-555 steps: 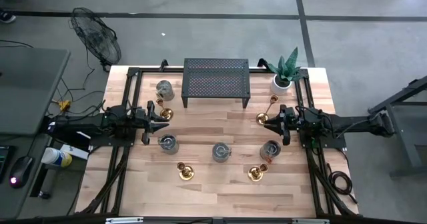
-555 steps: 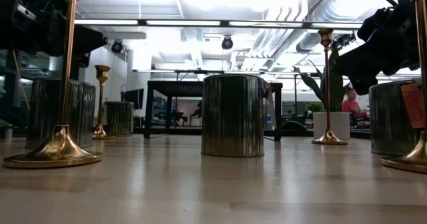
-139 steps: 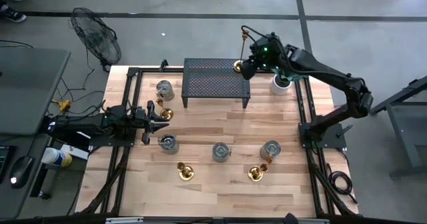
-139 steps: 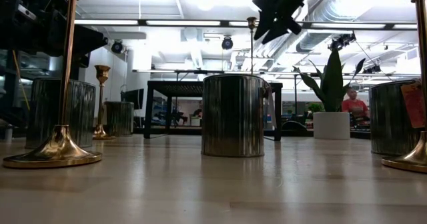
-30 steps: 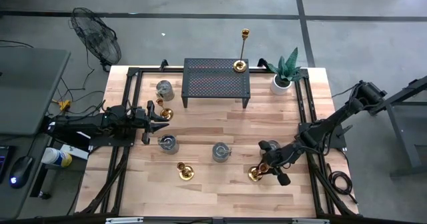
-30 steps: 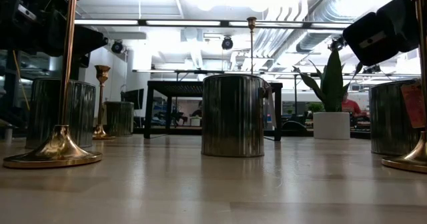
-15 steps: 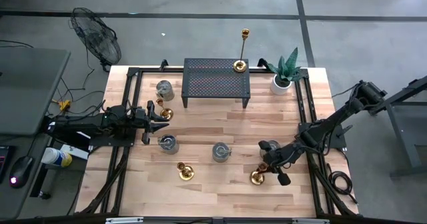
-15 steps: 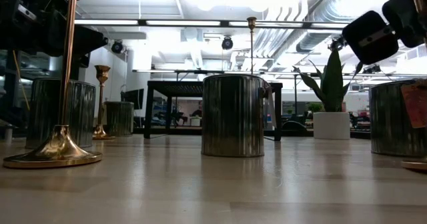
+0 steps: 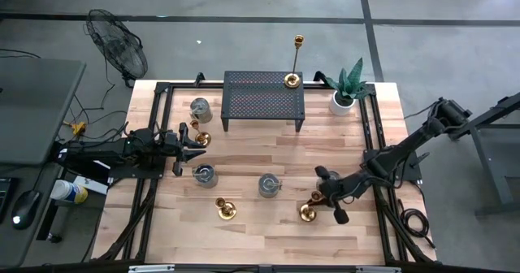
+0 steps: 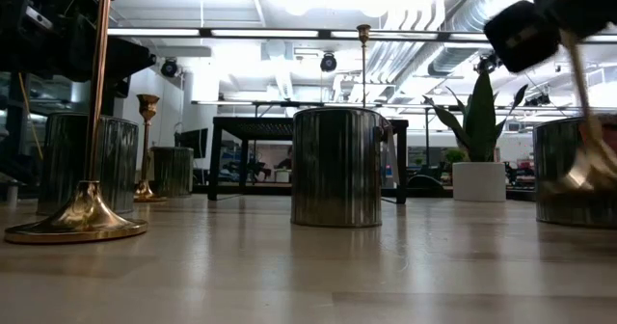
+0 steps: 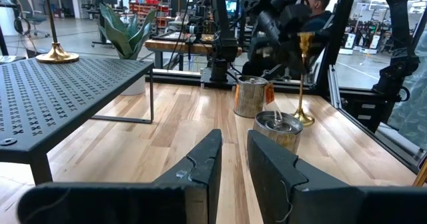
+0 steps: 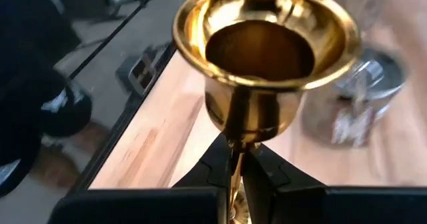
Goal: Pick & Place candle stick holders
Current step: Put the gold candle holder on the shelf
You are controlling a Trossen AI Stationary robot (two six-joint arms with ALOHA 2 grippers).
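My right gripper [image 9: 321, 196] is shut on a gold candle stick holder [image 9: 307, 214] near the table's front right. Its cup [image 12: 265, 51] fills the right wrist view. Its base [image 10: 590, 175] hangs above the table. A tall holder [image 9: 291, 80] stands on its base on the black rack [image 9: 260, 98]. A short one [image 9: 201, 137] stands on the table just beyond my left gripper [image 9: 197, 145], which is open and empty at the table's left. Another [image 9: 225, 210] stands on the table at the front. My right gripper pinches the holder's thin stem [image 12: 234, 159] between its two fingers, just below the cup. The fingers come about level from the table's right side and lie across the stem. The holder is lifted clear of the table and tilted, its base [image 9: 306, 214] toward the near edge.
Several metal tins stand on the table, at the back left [image 9: 200, 108], left of centre [image 9: 204, 174] and centre [image 9: 269, 184]; a fourth, partly hidden by my right gripper, stands right of centre. A potted plant [image 9: 345, 94] is at the back right. A fan [image 9: 118, 45] stands on the floor.
My right gripper has risen with the candle stick holder. The holder's base has left the table and now hangs clear of it. The holder has tipped from upright to tilted.
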